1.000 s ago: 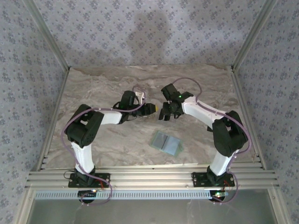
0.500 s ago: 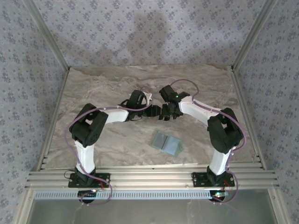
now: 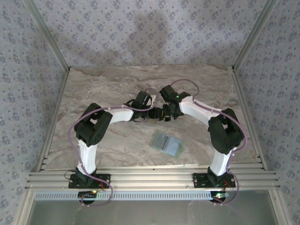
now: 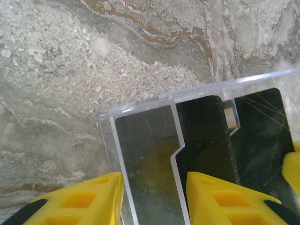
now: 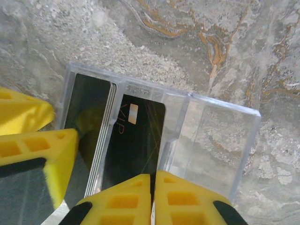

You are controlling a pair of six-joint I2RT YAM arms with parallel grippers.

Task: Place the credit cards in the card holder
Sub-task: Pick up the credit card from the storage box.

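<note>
— Mid-desk, inside a clear case (image 5: 211, 140): credit cards (image 5: 138, 145). Pointing which way?

— Lengthwise up and down the right wrist view, in line with the right fingers (image 5: 187, 201). Chip and "VIP" lettering at the far end of the middle one, plain end nearest the fingertips. Just to its left a stack (image 5: 93, 126), same long axis, in the end slot.

— Look and feel?

— Thin, dark, glossy, round-cornered, with fine gold lines across the face. Stack edges showing as pale parallel stripes. Case of hard see-through plastic, rectangular, split by stepped dividers into side-by-side slots, with marble visible through the right-hand one.

— Right fingers doing what?

— Closed tip to tip, yellow pads almost touching, sitting over the near end of that middle card. Impossible to tell whether anything is pinched between them.

— And the left fingers (image 4: 79, 199)?

— Part-way apart, at the end slot with the stack: one just outside the case's outer wall, the other over the stack itself. Cannot tell whether clamping the case or merely flanking it. Yellow, blocky, with sunken cut-outs.

— Card holder (image 3: 168, 144)?

— Flat on the desk (image 3: 93, 89), toward its near edge, apart from the case and both sets of fingers. Pale grey-green, soft-looking, two roughly square panels side by side. Long axis slanting from upper left to lower right in the top view.

— Desk surface?

— Grey-beige marble pattern, grainy patches, rust-orange veins.
</note>
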